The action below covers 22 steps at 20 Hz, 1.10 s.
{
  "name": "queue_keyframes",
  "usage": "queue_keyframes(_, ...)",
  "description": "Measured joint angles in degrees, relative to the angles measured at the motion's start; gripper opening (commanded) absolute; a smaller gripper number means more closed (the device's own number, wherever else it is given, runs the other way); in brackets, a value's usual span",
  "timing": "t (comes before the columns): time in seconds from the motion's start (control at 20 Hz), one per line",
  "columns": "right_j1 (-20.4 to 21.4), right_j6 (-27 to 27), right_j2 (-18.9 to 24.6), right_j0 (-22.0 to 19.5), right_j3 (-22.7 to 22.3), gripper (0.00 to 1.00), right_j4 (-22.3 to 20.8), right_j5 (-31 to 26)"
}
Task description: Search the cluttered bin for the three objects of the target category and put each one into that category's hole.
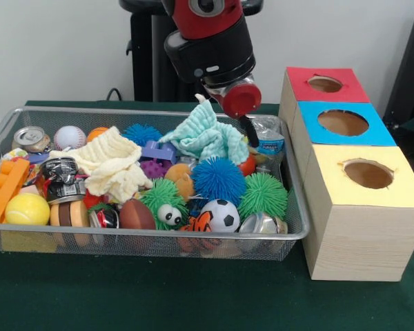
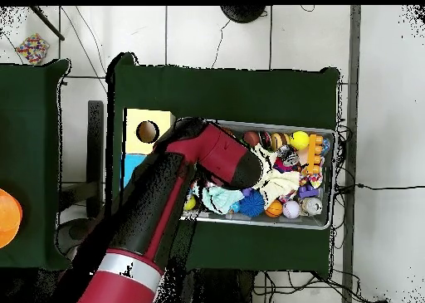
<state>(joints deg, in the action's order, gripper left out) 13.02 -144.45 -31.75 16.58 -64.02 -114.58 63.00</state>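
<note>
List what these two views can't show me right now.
- Gripper: front view shows one dark finger beside the mint cloth; open or shut unclear. Overhead, the arm covers it.
- Red and blue boxes: largely under the arm overhead.
- Bin bottom: buried under clutter in both views.

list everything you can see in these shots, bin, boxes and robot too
wire bin: 1, silver mesh, on the green table
sorting boxes: 3 in a row, wooden, with red, blue and yellow tops, one round hole each, beside the bin
spiky balls: several; blue, green, green with eyes
cloths: 2, cream at mid-bin, mint green below the arm
baseball: 1, white, back corner
soccer ball: 1, black and white, front
tennis ball: 1, yellow, front corner
can: 1, silver top, back corner
orange block: 1, bin's end
arm: 1, red and black, over the bin
hand: dark tip by the mint cloth; open or shut unclear
</note>
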Motion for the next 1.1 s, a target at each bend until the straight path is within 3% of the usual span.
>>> queue_keyframes(0.45, 0.1, 0.0, 2.6, -0.6, 0.0, 1.00, 0.0, 1.8)
queue_keyframes(1.1, -1.4, 0.0, 2.7, -0.5, 0.0, 1.00, 0.0, 1.9)
